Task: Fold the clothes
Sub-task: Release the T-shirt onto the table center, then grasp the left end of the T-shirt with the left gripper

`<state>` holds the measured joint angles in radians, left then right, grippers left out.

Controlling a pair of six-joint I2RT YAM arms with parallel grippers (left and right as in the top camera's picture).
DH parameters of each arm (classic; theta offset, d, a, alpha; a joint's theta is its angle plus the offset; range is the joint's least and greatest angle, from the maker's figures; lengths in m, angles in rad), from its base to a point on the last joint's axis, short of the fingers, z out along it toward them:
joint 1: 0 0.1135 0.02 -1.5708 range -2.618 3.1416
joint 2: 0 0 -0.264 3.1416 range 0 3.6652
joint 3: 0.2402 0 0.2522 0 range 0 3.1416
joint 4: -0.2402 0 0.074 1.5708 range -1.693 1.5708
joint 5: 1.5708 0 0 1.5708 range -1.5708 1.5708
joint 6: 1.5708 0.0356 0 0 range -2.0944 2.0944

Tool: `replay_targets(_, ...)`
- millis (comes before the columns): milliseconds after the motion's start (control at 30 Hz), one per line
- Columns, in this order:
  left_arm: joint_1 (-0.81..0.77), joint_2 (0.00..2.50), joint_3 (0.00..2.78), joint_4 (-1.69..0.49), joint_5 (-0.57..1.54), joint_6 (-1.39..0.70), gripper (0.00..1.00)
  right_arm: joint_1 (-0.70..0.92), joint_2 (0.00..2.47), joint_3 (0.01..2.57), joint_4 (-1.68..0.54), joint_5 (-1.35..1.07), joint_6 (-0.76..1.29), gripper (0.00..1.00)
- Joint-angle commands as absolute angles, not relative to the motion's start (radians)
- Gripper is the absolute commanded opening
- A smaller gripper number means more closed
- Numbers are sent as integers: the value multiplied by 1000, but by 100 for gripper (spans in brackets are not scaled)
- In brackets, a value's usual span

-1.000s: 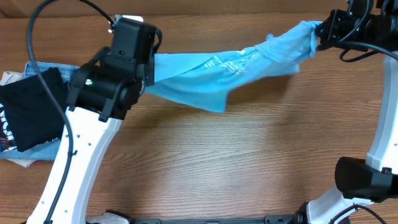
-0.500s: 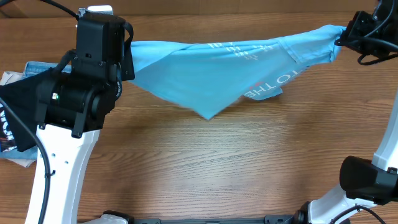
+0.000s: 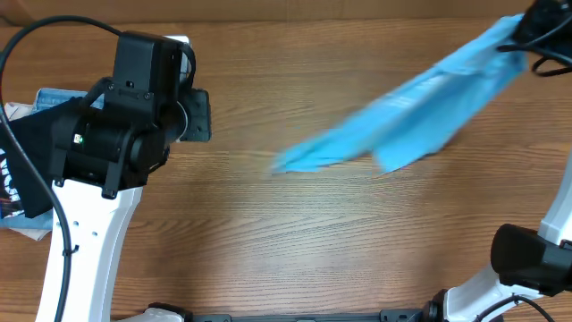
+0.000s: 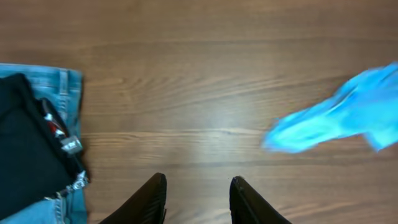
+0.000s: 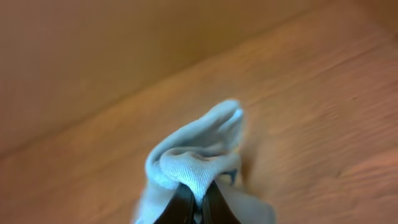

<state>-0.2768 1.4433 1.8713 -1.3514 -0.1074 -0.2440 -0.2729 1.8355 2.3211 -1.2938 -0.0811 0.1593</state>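
Left arm (image 3: pixel 85 237): a long, smooth white link that narrows slightly, topped by bulky black joint housings, some boxy and some rounded.
Left arm light (image 3: pixel 79 139): a small green dot on the black housing.
Left arm cables (image 3: pixel 54 21): thin and black, arching over the housing, with one running along the white link.
Left end effector (image 4: pixel 198 199): two glossy black fingers with curved outer edges, tapering towards the tips.
Right arm (image 3: pixel 561 201): a white link above a rounded black joint, with black parts at the top corner.
Right arm cables (image 3: pixel 547 64): thin, black and looped.
Right end effector (image 5: pixel 198 202): two narrow dark fingers; only the tips show.
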Motion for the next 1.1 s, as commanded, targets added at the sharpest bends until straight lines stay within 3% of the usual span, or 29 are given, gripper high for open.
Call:
replay_targets(0, -269, 1428, 1892, -1354, -55, -247, 37, -281, 1792, 2341, -1231, -171, 117, 4)
replay_targets(200, -268, 1428, 1892, -1336, -64, -245, 38, -144, 1792, 2341, -1228, -530, -36, 4)
replay_targets(467, -268, 1428, 1892, -1327, -101, -239, 44, 213, 1795, 2308, -1386, -466, -80, 7)
replay_targets(567, -268, 1428, 1892, -1328, -104, -239, 45, 311, 1798, 2273, -1448, -405, -79, 18)
replay_targets(600, -269, 1428, 1892, -1328, -104, -239, 46, 335, 1798, 2255, -1459, -381, -79, 29)
replay_targets(633, -268, 1428, 1892, -1328, -104, -239, 47, 358, 1798, 2237, -1472, -352, -79, 50)
replay_targets(667, -268, 1428, 1892, -1329, -104, -239, 47, 371, 1798, 2223, -1480, -327, -79, 57)
replay_targets(1067, -269, 1440, 1888, -1339, -102, -240, 55, 266, 1797, 2193, -1510, 43, 115, 64)
